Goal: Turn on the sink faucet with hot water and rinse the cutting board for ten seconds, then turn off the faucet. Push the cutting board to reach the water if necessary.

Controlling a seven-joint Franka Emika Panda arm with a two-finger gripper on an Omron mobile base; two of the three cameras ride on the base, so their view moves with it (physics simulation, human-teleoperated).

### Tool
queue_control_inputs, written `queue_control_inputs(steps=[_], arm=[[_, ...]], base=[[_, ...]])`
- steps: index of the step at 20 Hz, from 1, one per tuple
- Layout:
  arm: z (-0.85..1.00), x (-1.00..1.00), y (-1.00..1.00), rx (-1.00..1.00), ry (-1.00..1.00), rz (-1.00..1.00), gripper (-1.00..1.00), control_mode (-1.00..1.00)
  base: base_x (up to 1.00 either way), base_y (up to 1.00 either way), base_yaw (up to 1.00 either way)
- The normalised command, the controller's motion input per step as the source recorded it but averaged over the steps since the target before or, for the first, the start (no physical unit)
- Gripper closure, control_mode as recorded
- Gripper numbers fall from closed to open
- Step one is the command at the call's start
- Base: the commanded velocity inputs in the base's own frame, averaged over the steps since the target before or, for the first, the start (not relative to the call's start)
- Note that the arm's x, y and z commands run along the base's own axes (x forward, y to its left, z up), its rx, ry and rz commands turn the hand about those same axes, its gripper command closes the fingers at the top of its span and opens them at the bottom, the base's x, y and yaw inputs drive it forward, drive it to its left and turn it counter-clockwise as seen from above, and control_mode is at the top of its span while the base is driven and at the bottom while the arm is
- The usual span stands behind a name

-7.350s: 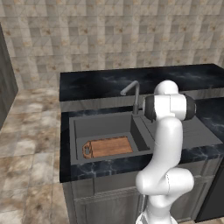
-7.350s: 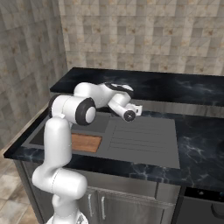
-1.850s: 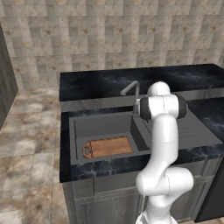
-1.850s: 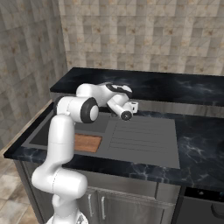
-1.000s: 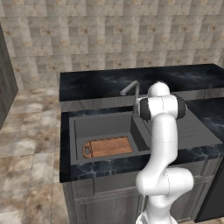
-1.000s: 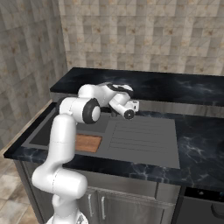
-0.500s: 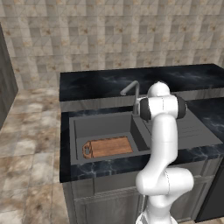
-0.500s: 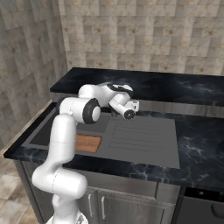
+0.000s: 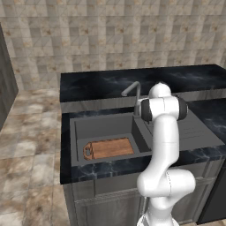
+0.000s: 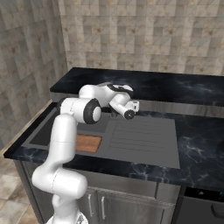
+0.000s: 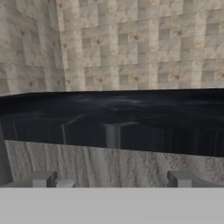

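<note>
The board (image 9: 109,148) lies in the sink (image 9: 79,132) toward its front-left corner, no water running. The faucet (image 9: 133,90) stands at the back edge — jaws spread wide, empty, beside its stem. Risk: they slip past the small lever — or turn it cold.

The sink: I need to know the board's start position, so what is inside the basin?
The cutting board lies flat on the sink floor, near its front wall. The arm covers part of the basin in the right base view.
</note>
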Motion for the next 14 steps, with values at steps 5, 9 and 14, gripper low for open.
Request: queue_control_inputs(steps=[5, 9, 14], arm=[[-0.09, 0.06, 0.00, 0.00, 0.00, 0.00, -1.00, -1.00], [-0.09, 0.04, 0.01, 0.00, 0.00, 0.00, -1.00, -1.00], [-0.09, 0.10, 0.04, 0.00, 0.00, 0.00, -1.00, -1.00]], base=[[0.00, 0.00, 0.00], [0.00, 0.00, 0.00], [0.00, 0.00, 0.00]])
